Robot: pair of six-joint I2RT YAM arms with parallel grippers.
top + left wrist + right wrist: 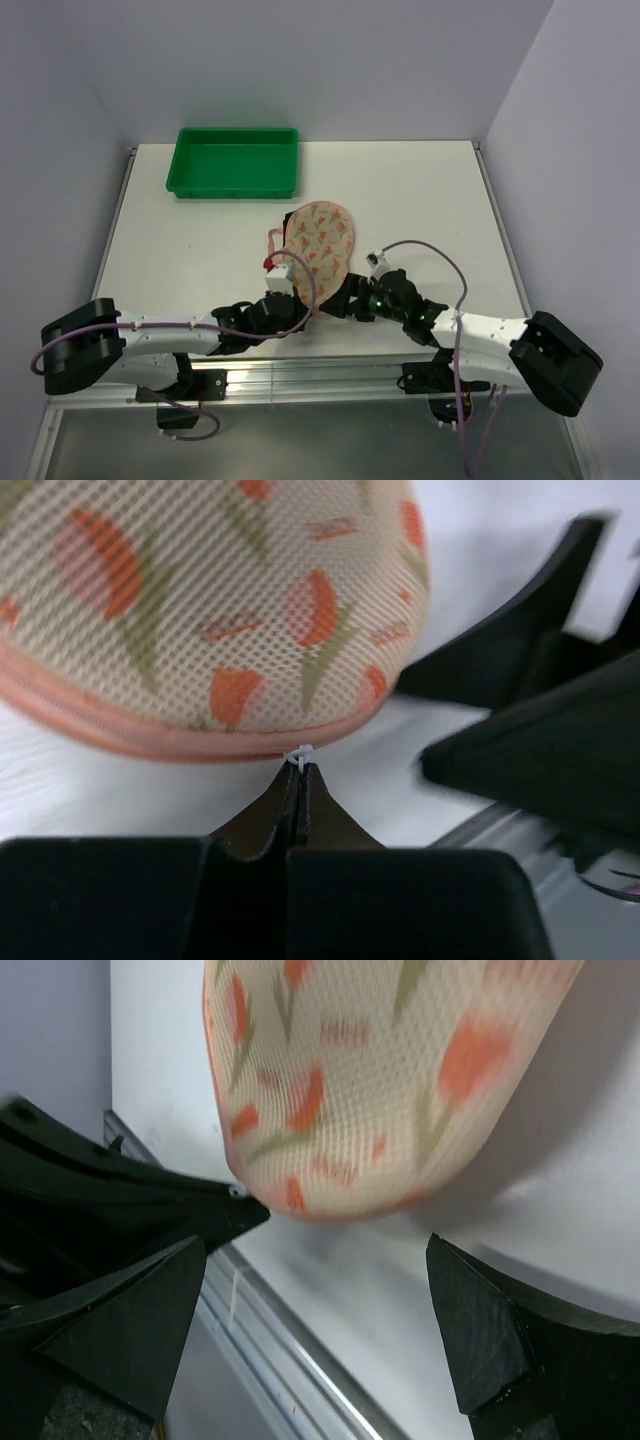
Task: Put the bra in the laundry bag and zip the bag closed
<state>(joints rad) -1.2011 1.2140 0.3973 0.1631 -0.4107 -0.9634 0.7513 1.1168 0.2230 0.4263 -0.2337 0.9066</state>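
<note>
The laundry bag [320,240] lies on the white table, a pale pink mesh case with orange-and-green print. It takes up the upper left of the left wrist view [220,610] and shows in the right wrist view [380,1080]. Its pink zipper edging [150,742] looks closed where visible. My left gripper [298,772] is shut on the small white zipper pull [299,753] at the bag's near end, also seen from above [312,300]. My right gripper [315,1250] is open and empty just short of that near end, beside the left one [348,300]. The bra is not in view.
A green plastic tray [238,131] stands at the far left of the table. The bag's pink loop [272,240] lies at its left side. The table's metal front rail [280,1360] runs right under both grippers. Walls close in on the left, back and right.
</note>
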